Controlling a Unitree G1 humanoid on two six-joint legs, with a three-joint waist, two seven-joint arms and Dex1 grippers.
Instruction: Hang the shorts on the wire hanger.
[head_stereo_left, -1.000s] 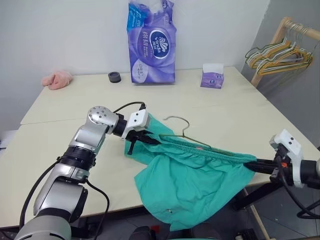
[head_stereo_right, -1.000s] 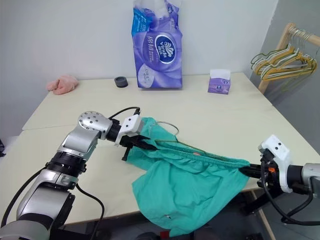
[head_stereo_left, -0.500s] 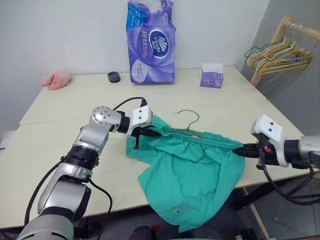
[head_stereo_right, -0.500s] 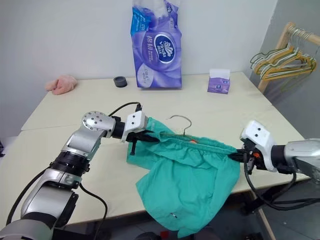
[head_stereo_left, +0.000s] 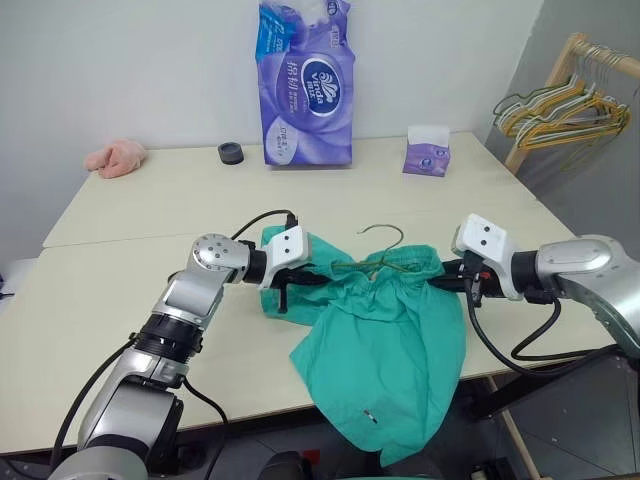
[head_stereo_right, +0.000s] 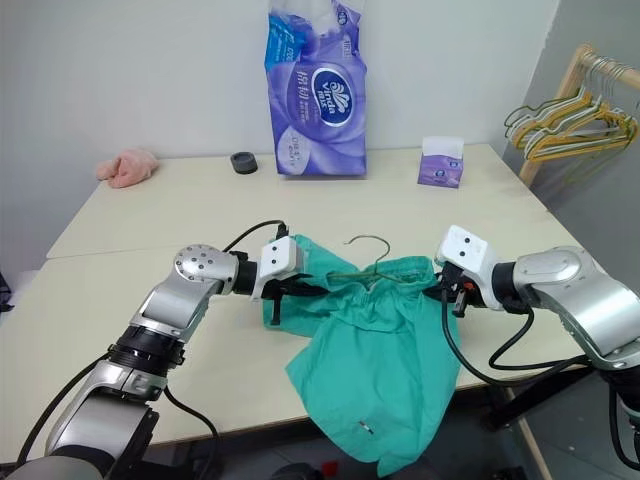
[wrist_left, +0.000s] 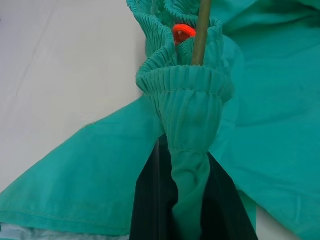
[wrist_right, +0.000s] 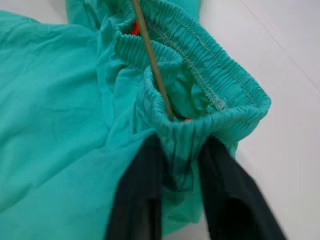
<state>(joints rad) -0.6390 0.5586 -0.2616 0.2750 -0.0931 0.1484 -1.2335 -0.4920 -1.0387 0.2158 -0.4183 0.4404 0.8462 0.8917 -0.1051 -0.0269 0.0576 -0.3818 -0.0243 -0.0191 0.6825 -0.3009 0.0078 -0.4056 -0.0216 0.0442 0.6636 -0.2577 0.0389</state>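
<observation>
The teal-green shorts (head_stereo_left: 385, 335) are held up over the table (head_stereo_left: 120, 300), one leg hanging over its front edge. The waistband is bunched up between my two grippers. The wire hanger (head_stereo_left: 383, 233) runs inside the waistband, and its hook rises above the middle. My left gripper (head_stereo_left: 303, 276) is shut on the waistband's left end (wrist_left: 186, 165), with the wire (wrist_left: 201, 35) just beyond it. My right gripper (head_stereo_left: 442, 276) holds the right end, a fold of waistband (wrist_right: 180, 145) pressed between its fingers (wrist_right: 137, 200) next to the wire (wrist_right: 150, 60).
A tall purple tissue pack (head_stereo_left: 305, 85), a black ring (head_stereo_left: 230, 153) and a small purple box (head_stereo_left: 426, 155) stand at the table's back. A pink cloth (head_stereo_left: 115, 158) lies at the back left. A wooden rack with yellow and green hangers (head_stereo_left: 560, 105) stands at the right.
My right gripper has moved left, towards the left one. The waistband, stretched wide before, is now slack and bunched. The left gripper has hardly moved.
</observation>
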